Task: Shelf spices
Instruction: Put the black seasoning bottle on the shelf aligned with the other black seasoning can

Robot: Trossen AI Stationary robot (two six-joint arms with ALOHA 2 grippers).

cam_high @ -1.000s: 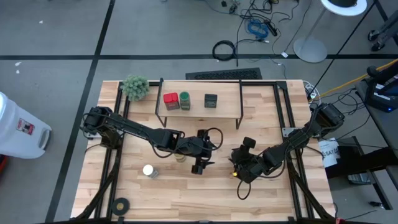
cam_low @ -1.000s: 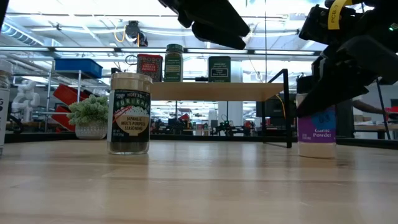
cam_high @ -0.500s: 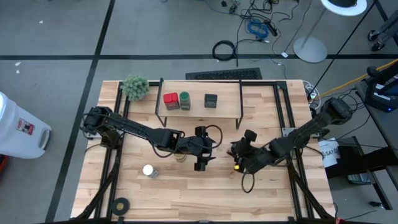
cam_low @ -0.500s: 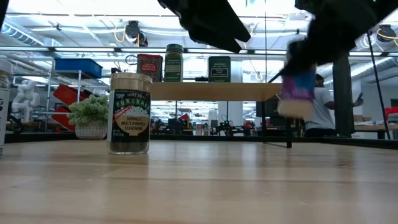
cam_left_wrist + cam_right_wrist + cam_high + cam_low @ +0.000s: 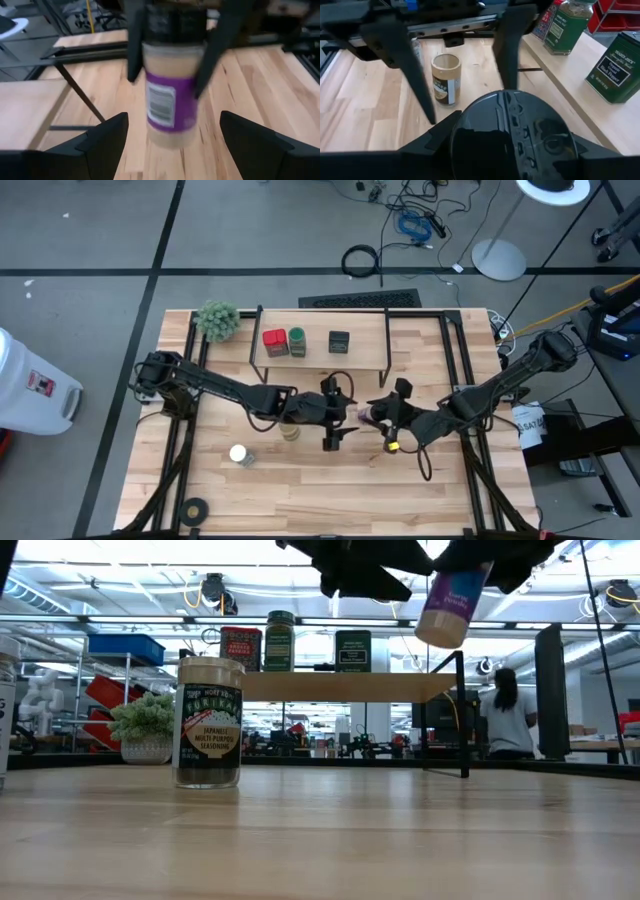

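A garlic powder jar (image 5: 450,605) with a purple label and dark lid hangs high above the table, my right gripper (image 5: 383,418) shut on it. My left gripper (image 5: 338,425) faces it from the table's left, open; the jar (image 5: 167,100) is still just beyond its fingertips. The shelf (image 5: 320,358) at the far side carries a red tin (image 5: 274,341), a green-lidded jar (image 5: 297,341) and a dark tin (image 5: 339,341). A tan jar (image 5: 445,79) stands on the table under my left arm. A white-lidded seasoning jar (image 5: 208,722) stands at the near left. My right gripper pinches the jar's upper part, just below the dark lid (image 5: 150,55), between its two fingers. The fingers (image 5: 215,55) run down along the jar's sides, and the lid (image 5: 512,135) faces back toward the wrist. The jar hangs tilted, bottom lowest, clear of the table.
A fuzzy green plant ball (image 5: 218,319) sits at the far left corner and a black tape roll (image 5: 194,509) at the near left. Bare board lies on the shelf right of the dark tin (image 5: 615,67). A person stands in the room behind (image 5: 503,710).
My right gripper has risen from the table with the garlic powder jar. The jar stood upright on the table at the right; now it is lifted clear and tilted.
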